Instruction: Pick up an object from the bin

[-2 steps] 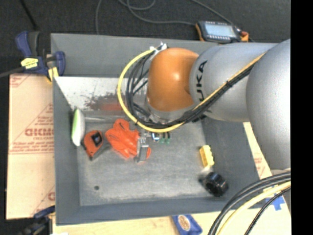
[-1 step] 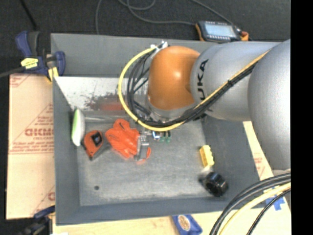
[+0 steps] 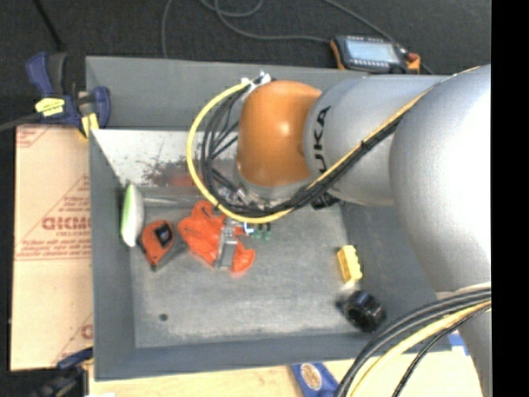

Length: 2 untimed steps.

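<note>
My grey metal bin (image 3: 248,308) has a speckled floor and sloping walls, and the far wall carries reddish smears. Dark ground lies around it. My pincer (image 3: 226,246) hangs low at a crumpled orange thing (image 3: 197,228). I cannot tell whether it touches the thing, or how wide it stands, because my orange wrist cover (image 3: 277,131) and cables (image 3: 198,151) hide most of it. What the crumpled thing is I can't make out.

I count five loose things, one of each. Just beside the crumpled orange thing, away from my arm, lies an orange-and-black tool (image 3: 159,242). Beyond that is a white-and-green brush-like piece (image 3: 130,213). Well apart on the arm's side lie a yellow brick (image 3: 349,263) and a black lump (image 3: 362,310).
</note>
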Tool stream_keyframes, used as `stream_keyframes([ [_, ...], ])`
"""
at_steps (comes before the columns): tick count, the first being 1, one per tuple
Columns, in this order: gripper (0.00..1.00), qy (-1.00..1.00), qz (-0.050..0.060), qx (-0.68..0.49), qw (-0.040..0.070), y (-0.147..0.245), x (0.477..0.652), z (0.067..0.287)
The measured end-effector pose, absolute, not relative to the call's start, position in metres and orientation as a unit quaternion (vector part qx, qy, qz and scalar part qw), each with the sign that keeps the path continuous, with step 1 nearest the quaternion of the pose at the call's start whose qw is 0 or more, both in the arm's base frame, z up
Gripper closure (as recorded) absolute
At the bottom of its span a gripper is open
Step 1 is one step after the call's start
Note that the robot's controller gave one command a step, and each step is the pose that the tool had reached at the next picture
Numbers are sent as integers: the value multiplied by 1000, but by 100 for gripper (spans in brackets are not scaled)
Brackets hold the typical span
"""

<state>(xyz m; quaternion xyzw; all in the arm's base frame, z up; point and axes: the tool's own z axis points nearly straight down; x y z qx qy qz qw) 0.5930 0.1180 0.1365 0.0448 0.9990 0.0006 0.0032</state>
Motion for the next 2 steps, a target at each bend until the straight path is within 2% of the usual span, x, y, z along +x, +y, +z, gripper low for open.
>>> stream_keyframes([
  [1, 0, 996, 0, 89, 0, 131, 591, 125],
  [2, 0, 992, 1, 126, 2, 115, 609, 131],
])
